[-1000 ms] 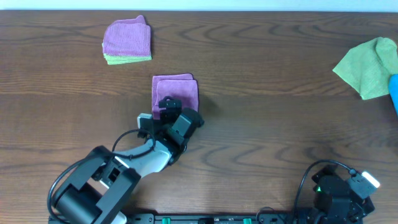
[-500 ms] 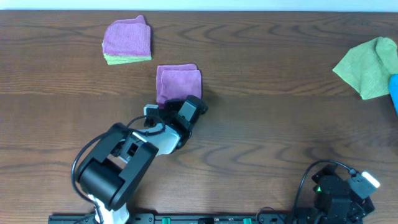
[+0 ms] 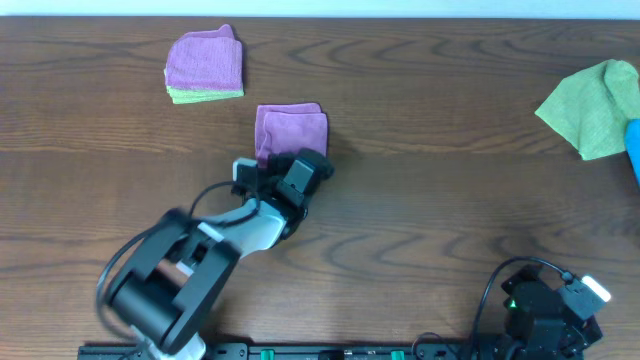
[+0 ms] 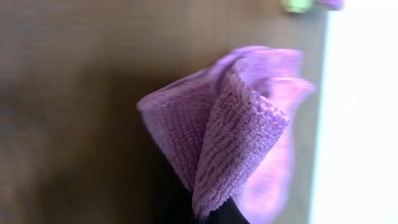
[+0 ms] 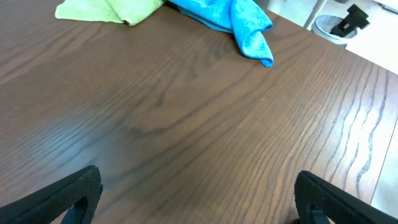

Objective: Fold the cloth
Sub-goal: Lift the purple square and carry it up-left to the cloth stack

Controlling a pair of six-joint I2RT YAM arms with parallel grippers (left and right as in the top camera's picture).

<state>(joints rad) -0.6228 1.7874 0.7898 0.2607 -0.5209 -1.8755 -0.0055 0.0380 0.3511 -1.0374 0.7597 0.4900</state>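
Cloth (image 3: 291, 128) edge hidden beneath the left tool (image 3: 277, 163) pinching it; right tool (image 5: 199, 196) spread wide.

**Overhead view.** Light is even and diffuse from above. The table (image 3: 450, 150) shows a soft sheen without hard glare. The cloth (image 3: 291, 128) is sharp, with a faint shadow along its edge at 3 o'clock. The left arm (image 3: 170, 285), at 7 o'clock, is smeared by motion blur.

**Left wrist view.** The cloth (image 4: 230, 143) fills the centre with its ribbed pile in focus. The table (image 4: 74, 93) behind is dim and out of focus. Deep shadow lies at 6 o'clock and a blown-out white band at 3 o'clock.

**Right wrist view.** The picture is bright and crisp, with clear wood grain. The right gripper (image 5: 199, 199) fingers (image 5: 68, 193), at 7 and 5 o'clock, are dark and soft-edged.
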